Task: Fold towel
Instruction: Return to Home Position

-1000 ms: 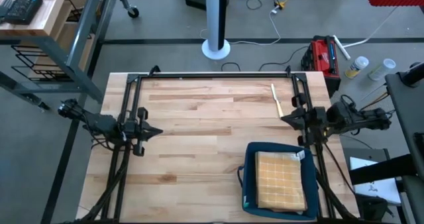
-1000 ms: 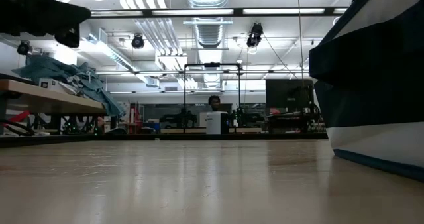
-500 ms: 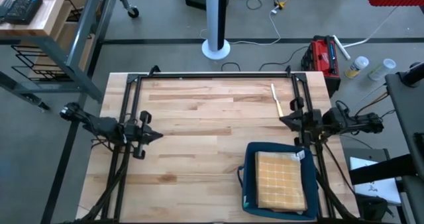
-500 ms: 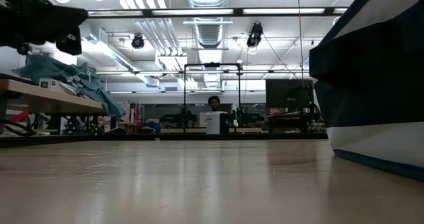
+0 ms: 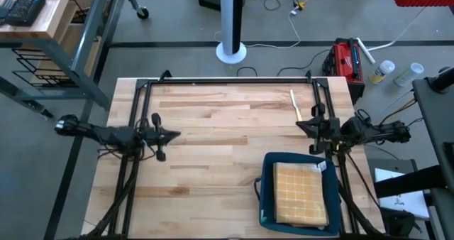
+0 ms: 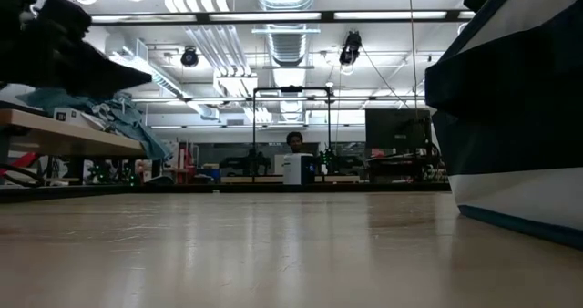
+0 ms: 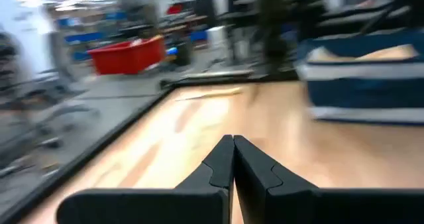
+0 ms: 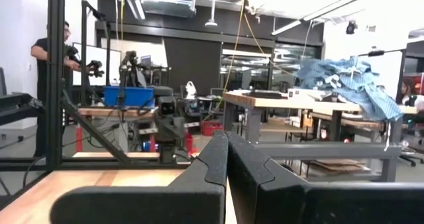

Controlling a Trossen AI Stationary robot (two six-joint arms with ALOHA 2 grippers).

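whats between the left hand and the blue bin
Only bare wooden tabletop, seen in the high view, between the left hand and the blue bin.

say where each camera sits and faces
High view: above the table, straight down; left tool, right tool.
Low view: table-top height, level across it; left arm upper left.
Left wrist view: on left arm, facing blue bin; own shut fingers.
Right wrist view: on right arm, facing across table; own shut fingers.
Shared: high, low, left wrist show the blue bin.
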